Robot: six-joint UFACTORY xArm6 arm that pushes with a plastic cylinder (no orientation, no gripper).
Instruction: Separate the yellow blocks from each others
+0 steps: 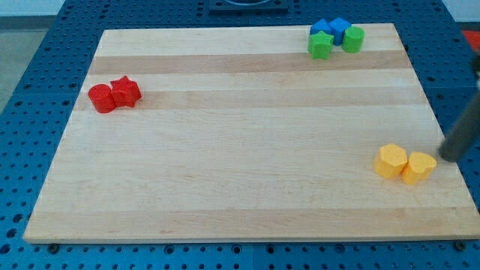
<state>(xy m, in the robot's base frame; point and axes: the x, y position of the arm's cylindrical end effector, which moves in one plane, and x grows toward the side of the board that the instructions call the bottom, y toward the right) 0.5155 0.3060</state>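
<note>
Two yellow blocks sit touching near the view's lower right of the wooden board [240, 150]: a yellow hexagon-like block [391, 160] on the left and a yellow heart-like block [418, 167] on the right. My tip [448, 157] is the lower end of the dark rod coming in from the view's right edge. It stands just to the right of the right yellow block, slightly above it in the view, with a small gap between them.
A red cylinder [101, 98] and a red star block [126, 91] touch at the view's left. At the top right, two blue blocks [331, 30], a green star block [320, 46] and a green cylinder [352, 39] cluster together.
</note>
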